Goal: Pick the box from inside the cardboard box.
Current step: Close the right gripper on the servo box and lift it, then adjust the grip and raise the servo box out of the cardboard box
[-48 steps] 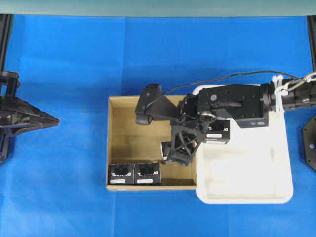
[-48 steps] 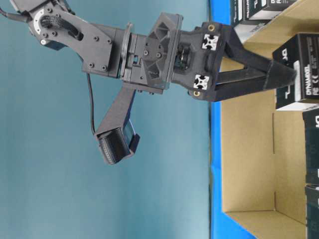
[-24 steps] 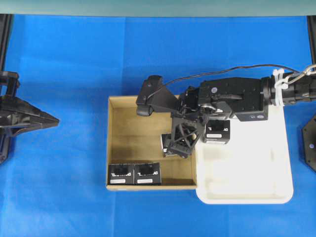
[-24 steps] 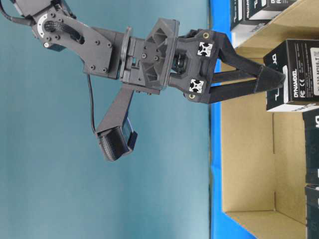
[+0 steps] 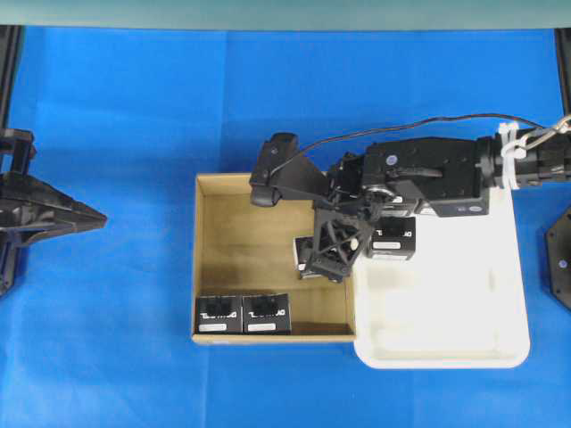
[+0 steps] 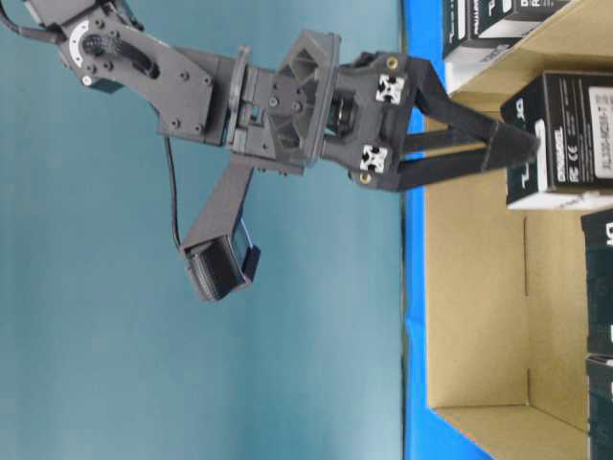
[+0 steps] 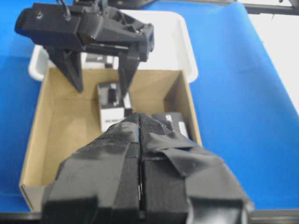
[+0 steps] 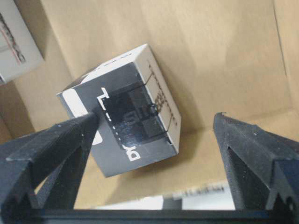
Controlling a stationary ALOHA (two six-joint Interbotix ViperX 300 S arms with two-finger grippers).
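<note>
Lowered into the large shallow brown cardboard box (image 5: pixel 223 259), the right gripper (image 8: pixel 154 140) stands wide, one finger (image 8: pixel 51 140) touching the small black cuboid carton (image 8: pixel 126 135) at centre frame, nothing clamped; presumably straddling it for a grasp. The carton sits tilted. The left gripper (image 7: pixel 140 186) is pressed closed, idle.

table (image 5: pixel 116 116): covered with blue surface
cardboard box (image 5: pixel 207 267): lies on the table, near the middle
white tray (image 5: pixel 446 357): on the table, touching the cardboard box's right wall
</note>
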